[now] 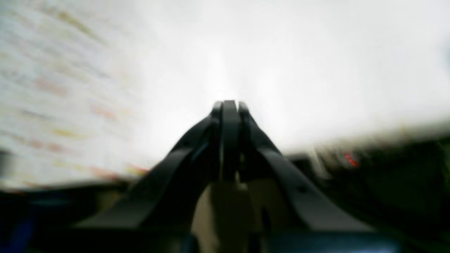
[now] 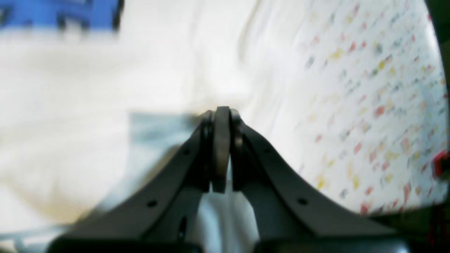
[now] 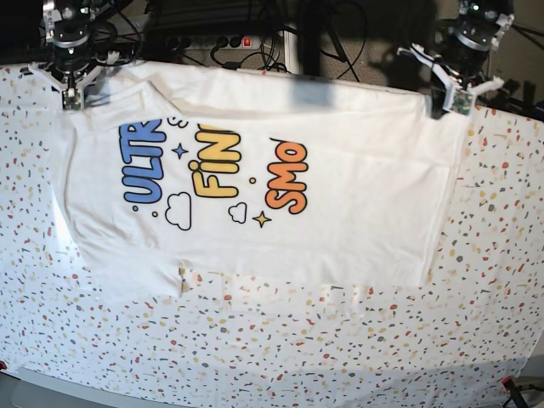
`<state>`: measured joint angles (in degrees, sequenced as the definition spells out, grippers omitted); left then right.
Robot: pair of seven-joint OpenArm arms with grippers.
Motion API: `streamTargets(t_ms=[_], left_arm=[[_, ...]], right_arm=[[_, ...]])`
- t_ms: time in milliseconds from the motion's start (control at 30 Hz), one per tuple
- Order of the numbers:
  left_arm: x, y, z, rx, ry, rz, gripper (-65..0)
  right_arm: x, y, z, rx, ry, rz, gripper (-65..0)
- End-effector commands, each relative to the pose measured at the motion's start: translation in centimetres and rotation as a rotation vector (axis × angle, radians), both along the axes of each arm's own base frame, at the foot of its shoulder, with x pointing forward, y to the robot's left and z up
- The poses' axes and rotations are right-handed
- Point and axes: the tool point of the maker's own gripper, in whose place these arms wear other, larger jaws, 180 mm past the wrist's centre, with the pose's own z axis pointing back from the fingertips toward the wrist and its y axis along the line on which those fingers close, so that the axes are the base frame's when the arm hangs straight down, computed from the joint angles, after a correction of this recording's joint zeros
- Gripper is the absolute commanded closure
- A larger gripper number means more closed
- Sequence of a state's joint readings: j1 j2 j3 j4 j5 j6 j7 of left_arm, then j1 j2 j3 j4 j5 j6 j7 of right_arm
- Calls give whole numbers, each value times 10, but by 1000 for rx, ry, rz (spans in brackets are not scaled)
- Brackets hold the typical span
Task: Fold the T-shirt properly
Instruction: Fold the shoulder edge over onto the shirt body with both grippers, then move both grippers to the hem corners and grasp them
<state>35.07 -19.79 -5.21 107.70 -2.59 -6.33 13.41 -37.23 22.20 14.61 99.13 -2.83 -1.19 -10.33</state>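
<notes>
T-shirt [image 3: 340,187]: lay print-up across the speckled table [image 3: 280,348], far edge doubled over at the table's rear. Left gripper [image 3: 455,100]: jaws closed, pinching the shirt's far corner at its hem end. Right gripper [image 3: 72,95]: jaws closed, pinching the far corner by the sleeve.

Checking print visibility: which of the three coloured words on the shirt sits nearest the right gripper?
The blue "ULTR" word; it lies closest to the right gripper, while yellow and orange words sit further along the T-shirt.
</notes>
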Motion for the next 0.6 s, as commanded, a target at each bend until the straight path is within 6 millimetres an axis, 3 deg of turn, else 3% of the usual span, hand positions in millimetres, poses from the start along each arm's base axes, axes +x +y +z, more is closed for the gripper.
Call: streamTargets(t_ms=[0, 133, 200, 233, 333, 467, 567], left_arm=[[15, 8, 23, 5, -83, 13, 0], [48, 38, 56, -25, -196, 100, 0], [64, 40, 67, -66, -222, 89, 0], [73, 37, 71, -95, -225, 69, -18], [103, 30, 76, -200, -220, 21, -164], [149, 40, 66, -317, -170, 32, -181], [184, 47, 58, -402, -114, 25, -181]], right_arm=[[14, -5, 19, -27, -68, 8, 0], [42, -9, 38, -34, -152, -4, 0], [54, -9, 46, -32, -191, -6, 0], [60, -10, 50, -31, -206, -8, 0], [75, -10, 61, -29, -247, -10, -11], [90, -10, 74, -28, -297, -11, -213], [99, -10, 82, -28, -326, -11, -299]])
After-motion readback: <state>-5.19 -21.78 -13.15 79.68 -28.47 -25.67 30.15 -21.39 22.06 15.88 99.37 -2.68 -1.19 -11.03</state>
